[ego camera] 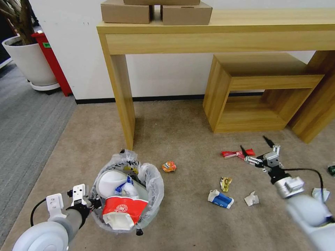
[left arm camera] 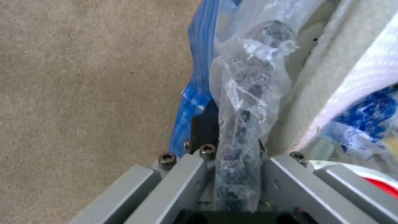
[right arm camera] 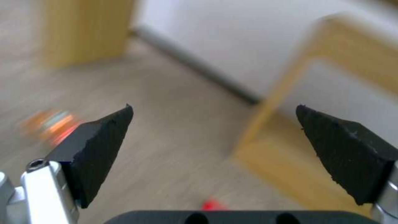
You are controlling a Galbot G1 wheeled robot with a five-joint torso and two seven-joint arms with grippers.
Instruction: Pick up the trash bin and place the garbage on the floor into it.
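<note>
A: Obs., left side first. Grey striped carpet [ego camera: 24, 115] along the left edge; on it a white planter [ego camera: 29, 61], with a red stand [ego camera: 52, 62] beside it against the wall.

B: Left gripper [ego camera: 91, 202]?

A: Pinched on the rim of the trash bin [ego camera: 127, 190], at the bin's left side; the left wrist view has the bag-wrapped rim [left arm camera: 240, 124] running in between the jaws. Bin is near the lower left of the floor [ego camera: 181, 115], just in front of the tall table's leg [ego camera: 122, 94]. Bin is full: one red-and-white cup [ego camera: 122, 207], white and blue items under it.

B: Loose garbage, counted?

A: On the beige carpet: one orange packet [ego camera: 169, 167] just right of the bin; one blue-white carton [ego camera: 220, 199]; one yellowish wrapper [ego camera: 226, 183]; one crumpled white paper [ego camera: 251, 199]; one red wrapper [ego camera: 237, 153]. Two more scraps at the right edge, too small to identify.

B: Right gripper [ego camera: 256, 146]?

A: Fingers spread wide, nothing between them, hanging just over the red wrapper. Low wooden shelf [ego camera: 258, 94] behind it. Three cardboard boxes [ego camera: 157, 10] on the tabletop.
</note>
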